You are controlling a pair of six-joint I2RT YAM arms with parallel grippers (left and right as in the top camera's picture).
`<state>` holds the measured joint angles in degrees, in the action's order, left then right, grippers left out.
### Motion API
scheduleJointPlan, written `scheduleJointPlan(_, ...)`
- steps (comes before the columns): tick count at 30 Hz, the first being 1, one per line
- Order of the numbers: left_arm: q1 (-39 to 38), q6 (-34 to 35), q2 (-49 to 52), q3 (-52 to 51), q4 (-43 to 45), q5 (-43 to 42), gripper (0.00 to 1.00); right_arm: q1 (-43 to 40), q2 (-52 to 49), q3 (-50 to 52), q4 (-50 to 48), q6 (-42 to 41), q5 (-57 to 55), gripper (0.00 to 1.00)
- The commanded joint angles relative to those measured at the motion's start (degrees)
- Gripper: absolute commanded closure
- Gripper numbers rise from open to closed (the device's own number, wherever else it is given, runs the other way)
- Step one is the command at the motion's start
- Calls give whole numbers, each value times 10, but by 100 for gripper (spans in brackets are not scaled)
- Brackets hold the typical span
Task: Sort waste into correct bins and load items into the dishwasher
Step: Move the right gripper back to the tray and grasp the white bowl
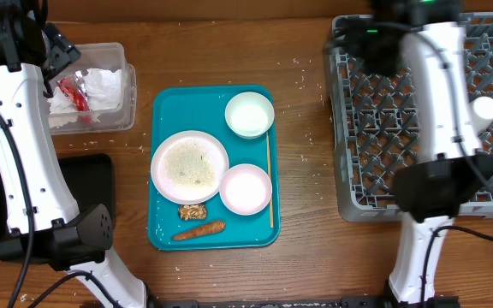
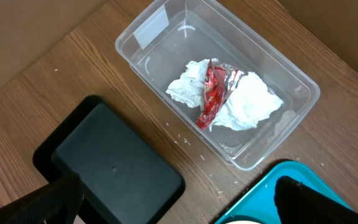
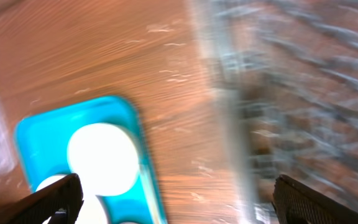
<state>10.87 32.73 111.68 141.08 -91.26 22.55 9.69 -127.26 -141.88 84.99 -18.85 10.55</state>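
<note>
— What are the fingers doing?

— The left gripper (image 2: 176,196) has its fingers spread wide, with nothing between them. It hangs above the clear tub (image 2: 166,25) and the black tray (image 2: 110,162). In the tub lies the crumpled napkin (image 2: 253,102), with the red wrapper (image 2: 213,93) on top of it.

— And the other one?

— The right gripper (image 3: 176,193) is also spread and empty. It is over the wooden table (image 1: 306,171), between the teal tray (image 1: 165,214) and the grey rack (image 1: 375,111); its own view is blurred.

— Where is the rest?

— On the teal tray are the large plate (image 1: 189,165) with rice grains (image 1: 191,162), the bowl (image 1: 249,115), the smaller plate (image 1: 246,189) and the stick (image 1: 270,180) along the right edge. The nut lump (image 1: 193,211) and the carrot piece (image 1: 199,229) lie at the robot's end. A small cup (image 1: 485,109) sits in the rack.
</note>
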Motion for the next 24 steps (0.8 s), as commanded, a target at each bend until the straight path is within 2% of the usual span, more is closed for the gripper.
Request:
scheduleJointPlan(1,0,7,5,0,0,3,0,83,-19,2,-41,17,9,0)
scheduleJointPlan(5,0,7,5,0,0,3,0,158,-48,2,-81,18,-4,0)
scheduleJointPlan(10,0,7,5,0,0,3,0,222,-98,2,-87,18,-78,1)
scheduleJointPlan(13,0,7,5,0,0,3,0,247,-129,2,-87,18,-83,5)
scheduleJointPlan(17,0,7,5,0,0,3,0,267,-165,2,-90,17,-84,15)
scheduleJointPlan(24,0,7,5,0,0,3,0,279,-215,2,-91,9,-84,25)
